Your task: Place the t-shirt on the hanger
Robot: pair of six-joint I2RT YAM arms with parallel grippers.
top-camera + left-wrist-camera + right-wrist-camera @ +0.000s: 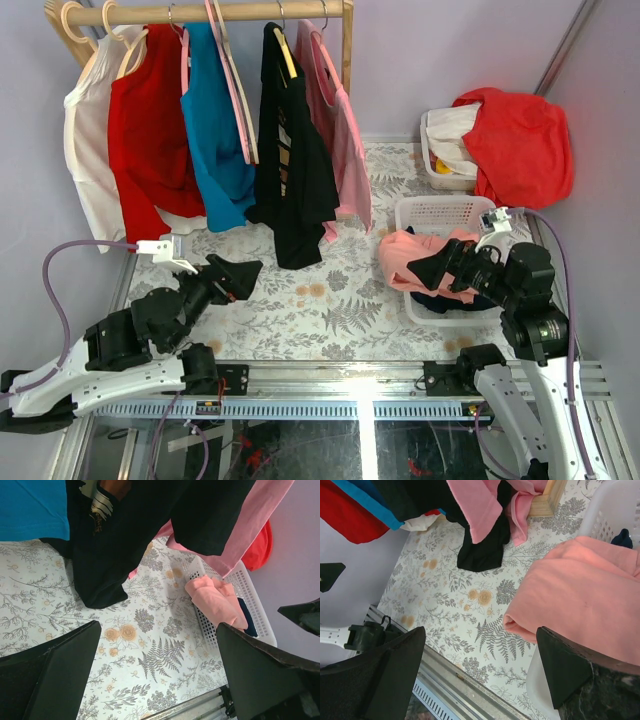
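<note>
**Salmon t-shirt lying in the basket, both pincers gaping**

A floral-patterned table is filling the middle of the overhead view. A wooden clothes rail is crossing the upper left, with white, red, blue, black and pink garments hanging from it. A bright red shirt is draping over a bin in the upper right.

A white basket is sitting at right centre. The t-shirt is lying bunched in it and spilling over its left rim onto the table edge.

The right gripper is hovering at that overhanging fold. Its wrist view shows the jaws spread wide, with the cloth resting above the right-hand finger and not pinched.

The left gripper is sitting at lower left of centre, well apart from the basket, with its jaws also spread wide and nothing between them.

A hanger is hanging at the rail's far left end; it is carrying a white top.
</note>
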